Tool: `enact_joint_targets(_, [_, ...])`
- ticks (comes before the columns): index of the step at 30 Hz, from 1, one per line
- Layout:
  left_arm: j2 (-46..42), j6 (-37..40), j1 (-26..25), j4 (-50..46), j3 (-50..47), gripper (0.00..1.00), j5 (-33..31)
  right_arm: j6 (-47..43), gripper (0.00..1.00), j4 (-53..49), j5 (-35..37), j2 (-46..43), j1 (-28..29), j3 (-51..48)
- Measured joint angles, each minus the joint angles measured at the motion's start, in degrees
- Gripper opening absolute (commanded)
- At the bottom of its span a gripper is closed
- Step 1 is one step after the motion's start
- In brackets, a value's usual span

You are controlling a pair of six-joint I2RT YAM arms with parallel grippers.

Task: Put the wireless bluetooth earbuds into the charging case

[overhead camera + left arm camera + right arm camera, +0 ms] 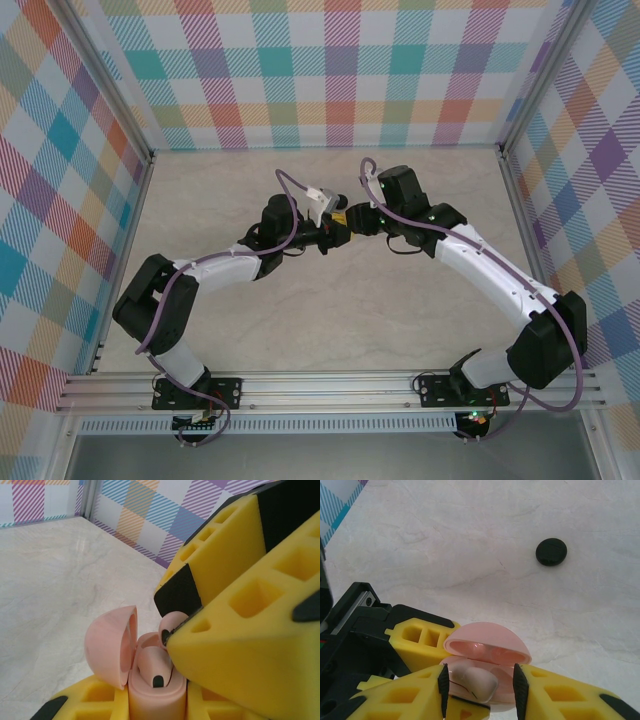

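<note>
My left gripper (325, 238) is shut on the pink charging case (155, 695), which it holds upright with its domed lid (107, 645) swung open. One pale pink earbud (152, 667) lies in the case. A second pink earbud (172, 624) rests at the case's rim against the pad of my right gripper's yellow finger (240, 645). In the right wrist view my right gripper (481, 685) straddles the open case (487, 645), its jaws apart. A pale earbud (472, 682) lies in the case beside the left pad, with a gap to the right pad.
A round black case (551, 551) lies shut on the marble tabletop (470, 555), well beyond the pink one. Plaid walls (330, 70) and aluminium posts (510, 180) fence the table on three sides.
</note>
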Motion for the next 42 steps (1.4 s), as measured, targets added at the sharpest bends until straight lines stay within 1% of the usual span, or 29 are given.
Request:
enact_joint_targets(2, [0.0,0.0,0.0,0.0,0.0,0.06,0.0,0.3,0.46,-0.2,0.3,-0.1,0.0,0.0])
enact_joint_targets(7, [0.0,0.2,0.0,0.0,0.0,0.06,0.0,0.8,0.47,-0.8,0.6,-0.7,0.1,0.0])
enact_joint_targets(13, [0.0,1.1,0.0,0.0,0.0,0.06,-0.3,1.0,0.47,-1.9,1.2,-2.3,0.3,0.3])
enact_joint_targets(19, [-0.3,1.7,0.0,-0.1,0.0,0.06,-0.4,1.4,0.43,-2.9,3.0,-3.2,0.3,1.5])
enact_joint_targets(27, [-1.1,2.2,0.0,-0.2,0.0,0.05,-0.3,1.4,0.43,-4.3,3.7,-3.2,0.3,2.5])
enact_joint_targets(42, [-1.7,3.1,0.0,-0.7,0.0,0.05,-0.3,1.4,0.43,-6.2,3.6,0.0,0.3,4.4])
